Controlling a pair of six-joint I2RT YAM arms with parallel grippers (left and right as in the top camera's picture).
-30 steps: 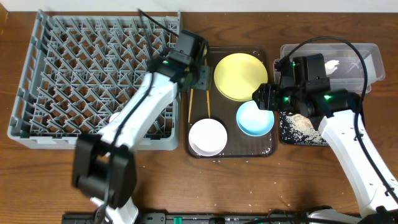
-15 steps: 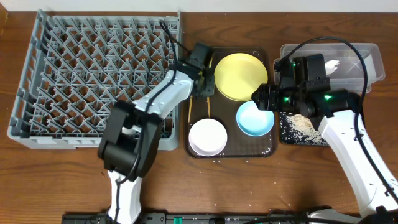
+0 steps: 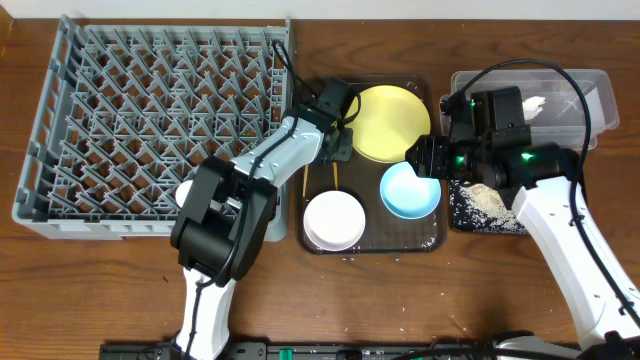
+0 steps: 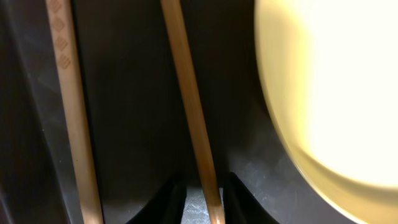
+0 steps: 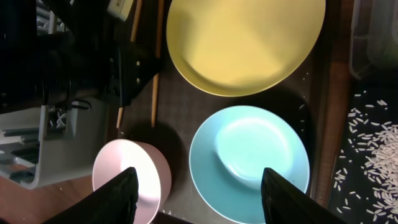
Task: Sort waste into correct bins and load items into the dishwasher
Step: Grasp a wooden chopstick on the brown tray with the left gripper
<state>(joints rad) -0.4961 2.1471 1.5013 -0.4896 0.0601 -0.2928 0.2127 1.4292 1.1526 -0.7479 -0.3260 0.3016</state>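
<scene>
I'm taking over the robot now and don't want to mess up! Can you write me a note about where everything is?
Left gripper: fingers narrow around one chopstick lying on the brown tray; can't tell if it grips yet.
Right gripper: open, empty, above the light blue bowl.
Also on the brown tray: yellow plate, white bowl, light blue bowl, other chopstick.
Done: rice in the black tray, napkin in the clear tub.
Left: the dish rack holds a white dish. Load the rest.
</scene>
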